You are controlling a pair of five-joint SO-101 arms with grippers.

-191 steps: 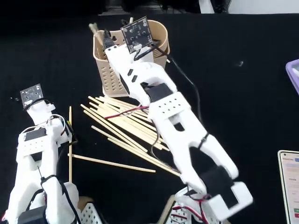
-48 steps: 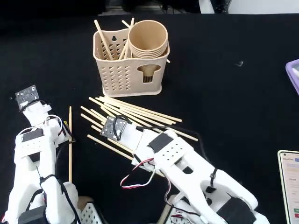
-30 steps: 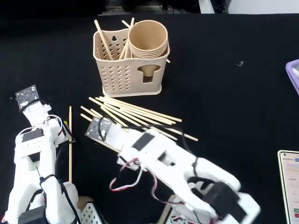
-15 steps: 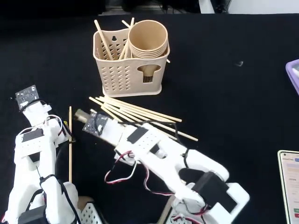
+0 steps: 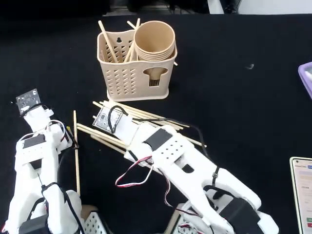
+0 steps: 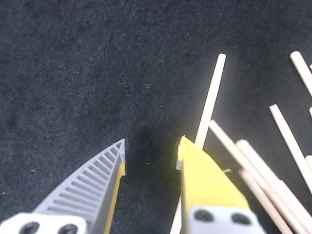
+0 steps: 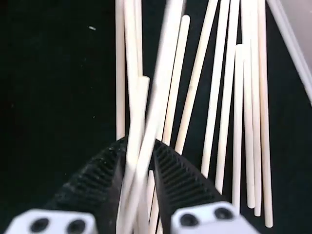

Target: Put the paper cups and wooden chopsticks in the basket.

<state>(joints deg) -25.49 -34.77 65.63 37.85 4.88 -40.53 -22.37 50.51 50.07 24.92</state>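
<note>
The right gripper (image 7: 138, 146), clenched on what look like two wooden chopsticks (image 7: 146, 112) just above the other chopsticks (image 5: 161, 120) lying near the basket (image 5: 129, 80), should lift them level and drop them ends-first beside the paper cups (image 5: 154, 39).

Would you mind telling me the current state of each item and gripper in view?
basket: upright, holding cups and some chopsticks.
paper cups: stacked, inside the basket.
gripped chopsticks: pinched in the right gripper.
loose chopsticks: lying flat on the table.
single chopstick: lying flat, apart from the pile.
right gripper: shut on the gripped chopsticks.
left gripper: open, holding nothing.
</note>
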